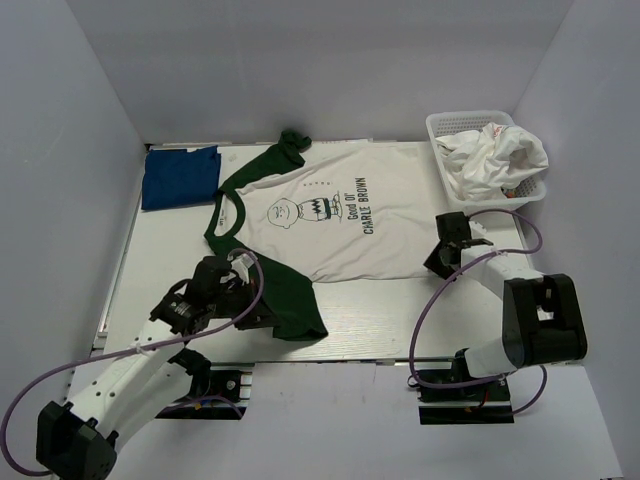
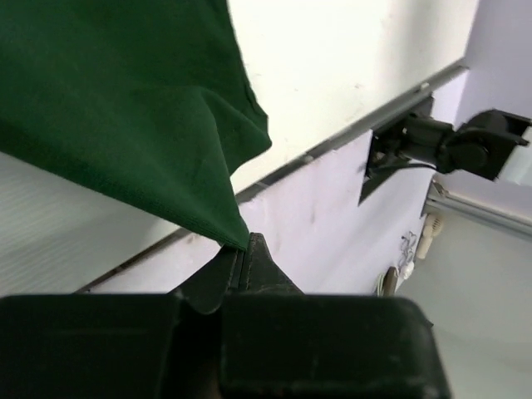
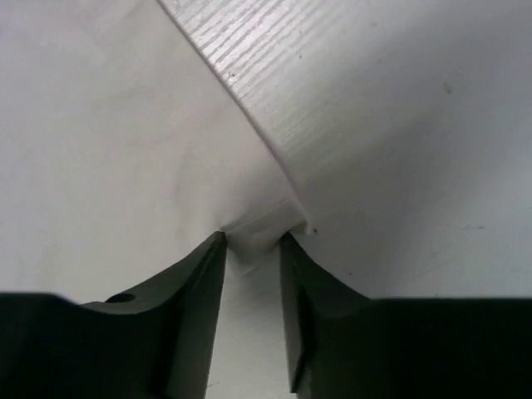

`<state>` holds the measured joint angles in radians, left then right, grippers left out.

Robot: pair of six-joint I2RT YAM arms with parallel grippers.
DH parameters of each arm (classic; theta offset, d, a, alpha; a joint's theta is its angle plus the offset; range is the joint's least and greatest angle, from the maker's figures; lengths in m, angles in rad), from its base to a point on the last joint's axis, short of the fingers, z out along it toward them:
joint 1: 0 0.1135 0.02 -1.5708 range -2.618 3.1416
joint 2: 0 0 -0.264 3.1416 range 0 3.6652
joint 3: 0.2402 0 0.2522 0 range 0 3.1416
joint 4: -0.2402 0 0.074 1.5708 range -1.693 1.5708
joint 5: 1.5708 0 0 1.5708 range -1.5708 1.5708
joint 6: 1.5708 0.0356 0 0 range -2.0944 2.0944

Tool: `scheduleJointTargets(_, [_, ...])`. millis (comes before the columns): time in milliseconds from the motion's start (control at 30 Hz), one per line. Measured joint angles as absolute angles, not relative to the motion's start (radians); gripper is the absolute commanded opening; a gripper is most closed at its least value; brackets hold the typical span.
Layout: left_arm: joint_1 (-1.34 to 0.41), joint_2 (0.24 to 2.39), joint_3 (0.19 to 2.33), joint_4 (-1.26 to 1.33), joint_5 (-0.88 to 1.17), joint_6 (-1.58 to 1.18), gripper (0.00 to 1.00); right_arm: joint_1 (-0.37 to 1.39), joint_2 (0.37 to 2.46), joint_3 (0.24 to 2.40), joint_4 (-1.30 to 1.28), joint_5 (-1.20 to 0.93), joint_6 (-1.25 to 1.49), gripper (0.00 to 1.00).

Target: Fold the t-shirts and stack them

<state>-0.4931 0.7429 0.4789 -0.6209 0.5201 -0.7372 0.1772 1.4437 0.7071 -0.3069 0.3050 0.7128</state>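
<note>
1. The left tool [image 2: 243, 250] is shut tight on the tip of the green sleeve [image 2: 125, 108]. The cloth rises from the closed jaws in a taut peak.
2. The right tool [image 3: 252, 240] pinches a pucker of white cloth between its tips, at the near right corner of the shirt's hem.
3. The shirt [image 1: 320, 215] lies flat and print up across the middle of the table [image 1: 370, 322], collar to the left and hem to the right. The held sleeve points toward the near edge.
4. A blue shirt [image 1: 180, 177] lies folded at the far left corner. More white shirts [image 1: 495, 155] are heaped in the basket [image 1: 440, 125] at the far right.
5. Step in hand, as I judge it: pulling the printed shirt flat and toward the near edge, both near-side grips taken and the first fold not yet made.
6. The next move calls for drawing sleeve and hem corner together toward the near edge, at an even pace so the shirt stays flat, then letting go.
7. Hard to tell:
   - How much cloth the right tool has — one layer or two.
   - How many shirts are in the basket.
   - The far sleeve, which is bunched up.
   - The left tool in the overhead view, where its tips are lost against the dark sleeve.
</note>
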Motion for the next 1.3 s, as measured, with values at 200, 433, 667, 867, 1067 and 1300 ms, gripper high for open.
scheduleJointTargets(200, [-0.493, 0.643, 0.479, -0.714, 0.535, -0.747, 0.00, 0.156, 1.327, 0.599, -0.299, 0.282, 0.737, 0.00])
scheduleJointTargets(433, [-0.493, 0.527, 0.479, -0.886, 0.542, -0.787, 0.00, 0.157, 1.103, 0.505, -0.449, 0.261, 0.743, 0.00])
scheduleJointTargets(667, [-0.493, 0.519, 0.447, -0.774, 0.612, -0.817, 0.00, 0.160, 1.105, 0.513, -0.466, 0.212, 0.717, 0.00])
scheduleJointTargets(867, [-0.488, 0.691, 0.456, -0.477, 0.567, -0.821, 0.00, 0.187, 1.166, 0.621, -0.445, 0.196, 0.682, 0.00])
scheduleJointTargets(1067, [-0.473, 0.912, 0.635, -0.371, 0.308, -0.825, 0.00, 0.211, 1.245, 0.778, -0.410, 0.207, 0.645, 0.00])
scheduleJointTargets(1300, [-0.438, 1.114, 0.893, -0.373, 0.008, -0.813, 0.00, 0.218, 1.361, 0.912, -0.386, 0.218, 0.645, 0.00])
